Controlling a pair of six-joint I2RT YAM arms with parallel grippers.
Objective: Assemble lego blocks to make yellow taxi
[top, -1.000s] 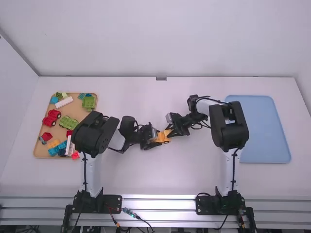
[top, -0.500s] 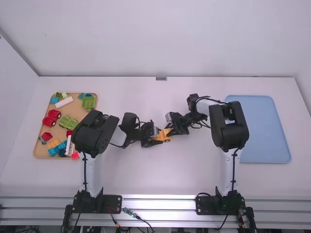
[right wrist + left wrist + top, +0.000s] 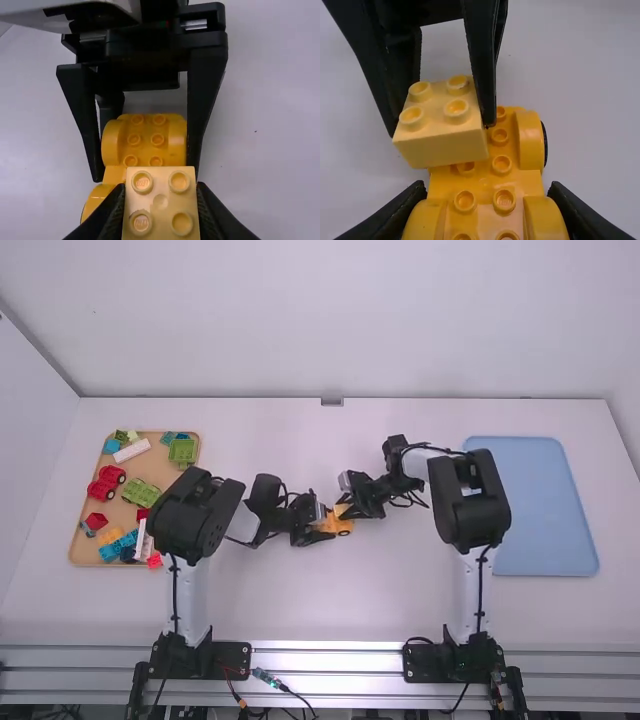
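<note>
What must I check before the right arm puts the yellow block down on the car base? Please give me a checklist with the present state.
1. Left pincer grips base: ok.
2. Right pincer grips block: ok.
3. Block's studs face up: ok.
4. Block square with base: not ok, it looks skewed.
5. Bare studs visible on base: ok.
6. Block's underside touching base's studs: cannot tell, hidden.

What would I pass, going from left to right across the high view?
A brown tray of colourful toy blocks → the left arm's end effector → a yellow toy car → the right arm's end effector → a blue tray.
</note>
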